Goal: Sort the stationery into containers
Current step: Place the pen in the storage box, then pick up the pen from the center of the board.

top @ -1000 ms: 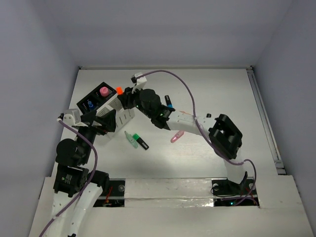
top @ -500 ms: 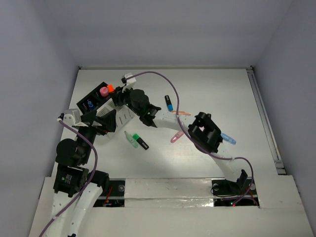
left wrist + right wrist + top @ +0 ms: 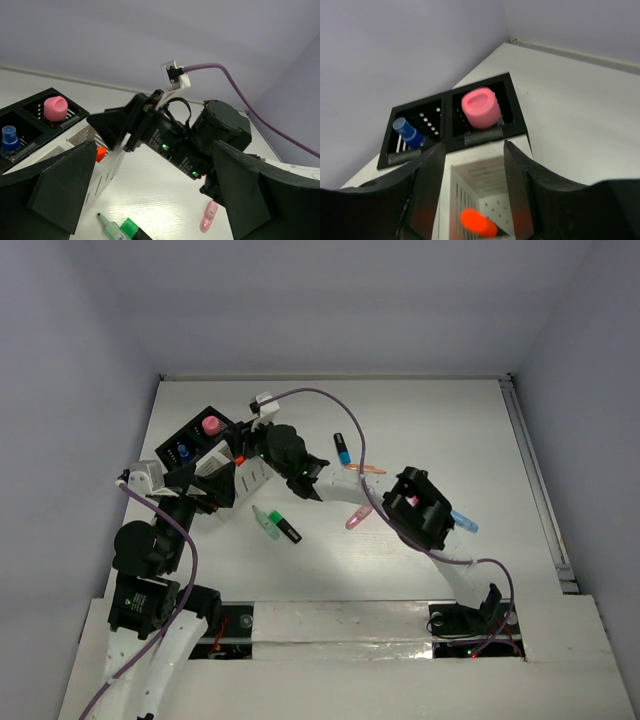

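My right gripper hangs open over the white slatted container, its fingers either side of the near compartment. An orange marker lies loose and blurred inside that compartment, also in the top view. The joined black container holds a pink marker and a blue one. My left gripper is open and empty beside the white container; its view shows the mint pen, green highlighter and pink pen.
Loose on the table: mint pen, green-and-black highlighter, pink translucent pen, blue-and-black marker, orange translucent pen, blue pen by the right forearm. The right arm and its purple cable stretch across the middle.
The right gripper carried the orange marker over the containers, then let it go; the marker now sits inside the white container. The left arm has not moved.
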You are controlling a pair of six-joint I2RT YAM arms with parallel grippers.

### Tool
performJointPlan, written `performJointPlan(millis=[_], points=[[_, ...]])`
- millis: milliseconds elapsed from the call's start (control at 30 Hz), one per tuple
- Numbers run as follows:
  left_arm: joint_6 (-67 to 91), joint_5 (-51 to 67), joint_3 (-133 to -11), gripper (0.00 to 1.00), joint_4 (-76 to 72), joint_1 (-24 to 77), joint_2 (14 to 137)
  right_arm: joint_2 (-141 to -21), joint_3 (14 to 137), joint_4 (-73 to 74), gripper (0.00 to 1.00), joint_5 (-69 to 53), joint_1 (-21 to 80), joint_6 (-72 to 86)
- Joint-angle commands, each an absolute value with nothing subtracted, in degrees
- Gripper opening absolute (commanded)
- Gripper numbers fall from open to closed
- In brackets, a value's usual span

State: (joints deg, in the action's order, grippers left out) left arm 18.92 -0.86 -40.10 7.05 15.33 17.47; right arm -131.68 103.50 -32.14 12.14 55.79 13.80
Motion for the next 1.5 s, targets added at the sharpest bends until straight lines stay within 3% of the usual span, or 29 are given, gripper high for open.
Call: performJointPlan(millis=[0, 33, 200, 300, 333, 433, 533, 733, 967, 1100, 1200, 1267, 1333, 1467], points=[[18.54, -0.35, -40.52, 0.99, 4.22, 15.56, 17.40, -122.99, 97.86, -34.99, 0.54, 15.37, 53.63, 13.17], [18.54, -0.26, -40.60, 0.99, 4.22, 15.56, 17.49, -121.31, 95.65, -34.11, 0.47, 14.86, 52.40, 14.05], [18.54, 1.67, -40.52, 0.99, 4.13, 15.56, 17.05, -113.65, 88.68, -14.93, 0.38, 4.24, 40.80, 21.00], [18.46, 1.84, -40.43, 0.99, 4.04, 15.56, 16.88, -113.03, 92.01, -1.98, 0.45, 2.12, 34.20, 19.87], [18.46, 2.02, -40.43, 0.99, 4.04, 15.56, 16.88, -113.29, 93.07, 5.20, 0.54, 1.59, 32.97, 18.21], [18.46, 2.46, -40.34, 0.99, 3.69, 15.56, 17.23, -116.18, 98.25, 16.32, 0.68, 1.49, 29.19, 14.77], [18.63, 2.64, -40.25, 0.99, 3.69, 15.56, 17.40, -120.84, 105.10, 25.73, 0.73, 0.35, 27.95, 11.08], [18.54, 2.99, -40.08, 0.99, 3.43, 15.56, 17.75, -131.65, 119.08, 36.38, 0.73, -2.72, 27.95, 7.38], [18.54, 3.34, -40.17, 0.99, 3.25, 15.56, 17.75, -136.05, 121.20, 37.44, 0.70, -5.44, 27.95, 8.61], [18.55, 3.78, -40.08, 0.99, 3.16, 15.56, 17.84, -138.25, 121.99, 37.70, 0.62, -4.40, 27.95, 8.96], [18.54, 3.78, -40.08, 0.99, 3.16, 15.56, 17.75, -140.71, 124.45, 38.93, 0.50, -2.12, 29.09, 8.27], [18.63, 3.78, -40.08, 0.99, 3.16, 15.56, 17.75, -142.11, 126.20, 39.99, 0.40, -0.71, 29.70, 7.74], [18.54, 3.78, -40.08, 0.99, 3.16, 15.56, 17.67, -143.78, 128.40, 40.78, 0.19, 1.83, 30.32, 7.38], [18.46, 3.78, -40.08, 0.99, 3.16, 15.56, 17.67, -143.88, 128.76, 37.63, 0.13, 0.44, 30.85, 8.52]])
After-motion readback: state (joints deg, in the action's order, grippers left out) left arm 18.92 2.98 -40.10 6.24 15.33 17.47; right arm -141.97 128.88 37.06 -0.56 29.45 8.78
